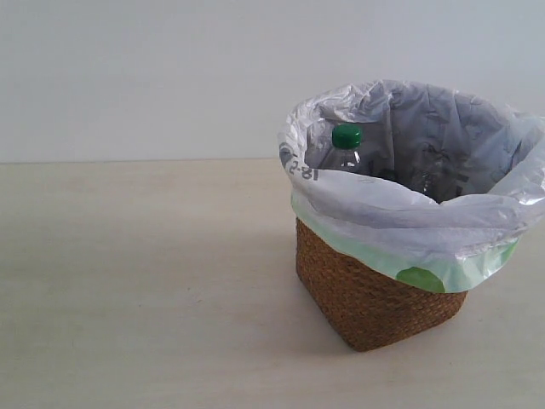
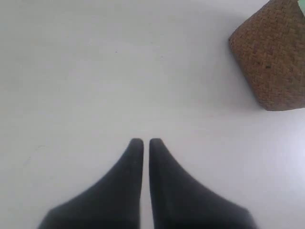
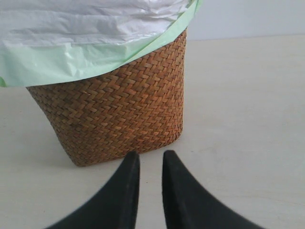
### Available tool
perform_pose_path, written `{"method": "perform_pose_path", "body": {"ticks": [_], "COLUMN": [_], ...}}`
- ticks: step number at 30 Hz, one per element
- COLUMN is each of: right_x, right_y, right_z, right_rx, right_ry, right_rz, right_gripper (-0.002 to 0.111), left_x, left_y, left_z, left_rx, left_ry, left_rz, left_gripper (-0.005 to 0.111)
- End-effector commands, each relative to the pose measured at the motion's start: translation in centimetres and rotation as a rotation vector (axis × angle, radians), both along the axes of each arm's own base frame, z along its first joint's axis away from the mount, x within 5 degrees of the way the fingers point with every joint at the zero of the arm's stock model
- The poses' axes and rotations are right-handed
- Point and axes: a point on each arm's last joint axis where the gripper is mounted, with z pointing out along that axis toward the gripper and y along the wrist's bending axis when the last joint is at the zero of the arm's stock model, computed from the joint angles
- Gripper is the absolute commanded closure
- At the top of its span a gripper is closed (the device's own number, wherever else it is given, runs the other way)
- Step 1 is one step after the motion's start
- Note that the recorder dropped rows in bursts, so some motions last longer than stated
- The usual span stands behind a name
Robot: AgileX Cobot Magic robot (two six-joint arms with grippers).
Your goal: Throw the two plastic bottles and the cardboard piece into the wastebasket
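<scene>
The wastebasket [image 1: 375, 298], brown wicker with a white-and-green bag, stands right of centre on the table. One clear bottle stands inside it, its green cap [image 1: 347, 136] showing above the near rim. The red-label bottle and the cardboard piece are hidden or out of view. Neither arm shows in the exterior view. My left gripper [image 2: 143, 141] is shut and empty above bare table, with the wastebasket [image 2: 271, 52] off to one side. My right gripper [image 3: 148, 155] is open by a narrow gap, holds nothing, and is held well above the table, back from the wastebasket [image 3: 114, 109].
A pale wooden tabletop [image 1: 145, 281] stretches to the left of the basket, with a plain white wall [image 1: 136, 77] behind it. The bag's crinkled rim [image 1: 383, 213] folds out over the wicker.
</scene>
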Motion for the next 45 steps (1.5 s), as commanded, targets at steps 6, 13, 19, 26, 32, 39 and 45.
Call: {"method": "perform_pose_path", "body": {"ticks": [6, 13, 19, 26, 32, 39, 45], "right_x": [0.0, 0.0, 0.0, 0.0, 0.0, 0.0, 0.0], "right_y": [0.0, 0.0, 0.0, 0.0, 0.0, 0.0, 0.0], "right_z": [0.1, 0.1, 0.1, 0.1, 0.2, 0.2, 0.2], "right_rx": [0.004, 0.004, 0.004, 0.004, 0.006, 0.006, 0.006], "right_ry": [-0.011, -0.011, -0.011, -0.011, -0.02, -0.02, -0.02], "right_rz": [0.001, 0.001, 0.001, 0.001, 0.001, 0.001, 0.001], "right_gripper": [0.095, 0.095, 0.095, 0.095, 0.095, 0.095, 0.095], "left_x": [-3.0, -6.9, -8.8, -7.5, -6.3, -5.9, -6.0], "left_y": [2.8, 4.9, 5.2, 5.3, 5.3, 5.3, 5.5], "left_z": [2.6, 5.7, 5.8, 1.4, -2.8, -5.3, -7.9], "left_rx": [-0.115, -0.079, -0.082, -0.113, -0.084, 0.075, 0.23], "left_ry": [-0.232, -0.672, -0.931, -1.16, -1.118, -0.92, -0.654], "left_rz": [0.182, 0.302, 0.352, 0.369, 0.363, 0.317, 0.256], "left_gripper": [0.103, 0.103, 0.103, 0.103, 0.103, 0.103, 0.103]}}
